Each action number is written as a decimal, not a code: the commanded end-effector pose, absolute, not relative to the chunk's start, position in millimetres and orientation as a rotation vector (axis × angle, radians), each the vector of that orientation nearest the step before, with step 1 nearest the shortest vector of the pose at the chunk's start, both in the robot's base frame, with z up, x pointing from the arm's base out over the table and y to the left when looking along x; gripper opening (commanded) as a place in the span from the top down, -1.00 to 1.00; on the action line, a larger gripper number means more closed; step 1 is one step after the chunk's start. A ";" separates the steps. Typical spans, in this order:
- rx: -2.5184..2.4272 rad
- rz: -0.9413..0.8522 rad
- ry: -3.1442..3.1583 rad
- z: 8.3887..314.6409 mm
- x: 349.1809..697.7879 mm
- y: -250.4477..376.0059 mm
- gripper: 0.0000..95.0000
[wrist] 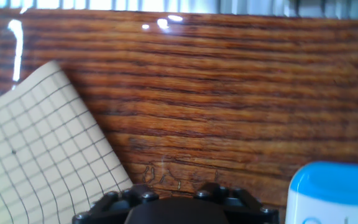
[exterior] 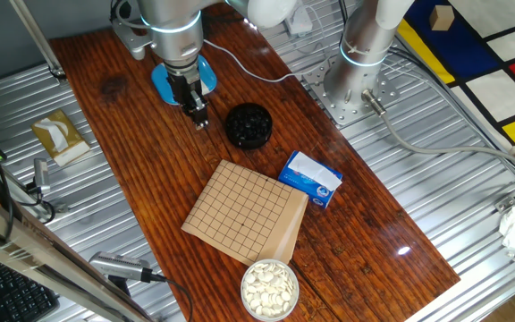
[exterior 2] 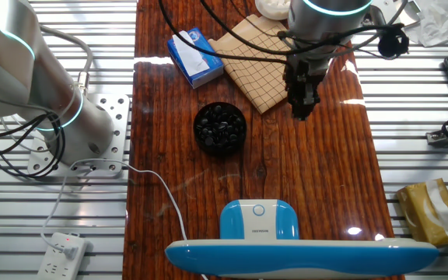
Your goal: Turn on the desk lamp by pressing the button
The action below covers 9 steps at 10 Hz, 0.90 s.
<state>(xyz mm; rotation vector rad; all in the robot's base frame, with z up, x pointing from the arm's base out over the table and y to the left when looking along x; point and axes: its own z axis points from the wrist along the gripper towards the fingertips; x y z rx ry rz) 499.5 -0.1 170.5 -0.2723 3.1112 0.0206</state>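
Note:
The desk lamp stands at the table's end: its light-blue base (exterior 2: 239,225) carries a white patch with the button (exterior 2: 259,210), and the long lamp head (exterior 2: 302,255) lies in front of it. In one fixed view the base (exterior: 206,77) is partly hidden behind the arm and the button is hidden. A corner of the base (wrist: 331,193) shows at the hand view's bottom right. My gripper (exterior 2: 302,107) hangs over bare wood between the grid board and the lamp, clear of the base; it also shows in both fixed views (exterior: 199,116). No view shows whether its fingertips have a gap.
A black bowl of dark stones (exterior 2: 219,127) sits beside the gripper. A grid board (exterior 2: 259,58), a blue box (exterior 2: 195,56) and a bowl of white stones (exterior: 269,288) lie farther off. The lamp's white cord (exterior 2: 162,194) runs off the table. A second arm's base (exterior: 356,85) stands alongside.

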 end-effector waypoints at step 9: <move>-0.360 0.006 3.100 170.0 500.0 0.0 1.00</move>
